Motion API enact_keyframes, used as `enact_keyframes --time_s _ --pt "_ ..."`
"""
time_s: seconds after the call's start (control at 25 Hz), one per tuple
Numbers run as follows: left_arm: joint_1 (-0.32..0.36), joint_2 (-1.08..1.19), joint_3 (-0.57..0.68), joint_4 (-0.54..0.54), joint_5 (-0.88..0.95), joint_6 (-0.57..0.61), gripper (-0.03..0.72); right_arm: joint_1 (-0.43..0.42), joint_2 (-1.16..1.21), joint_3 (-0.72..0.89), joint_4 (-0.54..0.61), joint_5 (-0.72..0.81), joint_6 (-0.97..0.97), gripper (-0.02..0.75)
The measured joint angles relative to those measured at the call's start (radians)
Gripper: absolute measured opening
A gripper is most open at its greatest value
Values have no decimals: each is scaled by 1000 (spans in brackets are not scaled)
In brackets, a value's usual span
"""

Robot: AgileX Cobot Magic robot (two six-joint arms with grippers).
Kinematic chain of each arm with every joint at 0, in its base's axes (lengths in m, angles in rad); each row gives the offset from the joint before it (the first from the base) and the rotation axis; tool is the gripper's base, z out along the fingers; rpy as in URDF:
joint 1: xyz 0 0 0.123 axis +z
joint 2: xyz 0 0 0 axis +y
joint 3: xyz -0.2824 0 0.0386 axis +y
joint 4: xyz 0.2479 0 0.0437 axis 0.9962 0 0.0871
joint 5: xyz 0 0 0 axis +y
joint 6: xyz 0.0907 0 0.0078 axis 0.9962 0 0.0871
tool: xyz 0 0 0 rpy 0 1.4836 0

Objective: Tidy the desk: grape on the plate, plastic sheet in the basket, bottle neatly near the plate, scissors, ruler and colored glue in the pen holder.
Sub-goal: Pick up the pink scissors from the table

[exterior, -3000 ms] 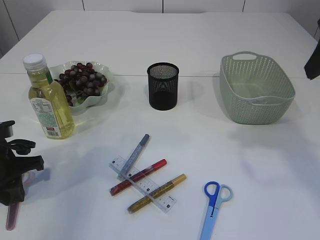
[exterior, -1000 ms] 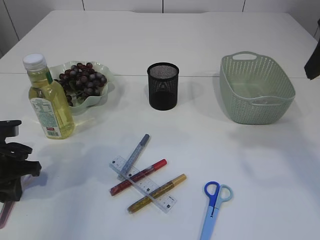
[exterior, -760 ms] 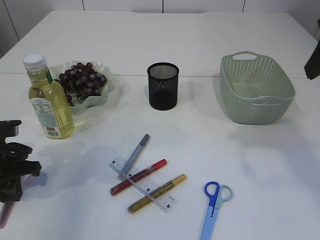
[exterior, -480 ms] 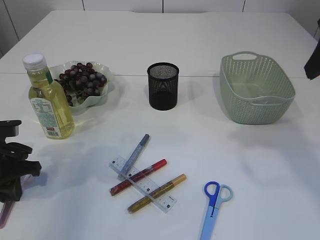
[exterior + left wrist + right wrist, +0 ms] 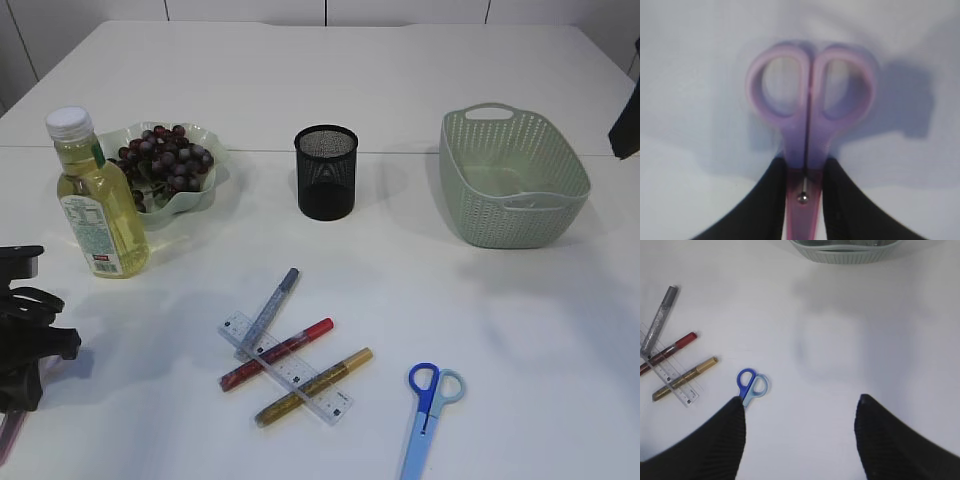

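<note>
Purple scissors (image 5: 807,130) pinched in left hand (image 5: 804,185) at table's (image 5: 420,70) near-left edge.

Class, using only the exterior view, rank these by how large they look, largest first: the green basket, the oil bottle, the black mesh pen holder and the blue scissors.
1. Green basket, clearly the largest.
2. Oil bottle.
3. Black mesh pen holder and blue scissors: too alike to rank, and the scissors lie nearer the camera and are cut off by the frame edge.

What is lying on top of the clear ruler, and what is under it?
The silver glue pen lies across the ruler. The red glue pen and gold glue pen show through it, apparently underneath, resting on the table.
</note>
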Motion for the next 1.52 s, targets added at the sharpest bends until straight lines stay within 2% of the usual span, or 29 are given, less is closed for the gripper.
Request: enact_keyframes --time_s 0.56,0.68,0.96,1.52 --pt "0 -35 22 -62 85 116 159 0 0 0 0 0 0 531" --pt "-24 -35 24 -71 84 135 159 0 0 0 0 0 0 531" --pt "-102 -35 24 -76 61 141 159 0 0 0 0 0 0 531" --pt "-107 -37 24 -147 -18 141 166 0 0 0 0 0 0 531"
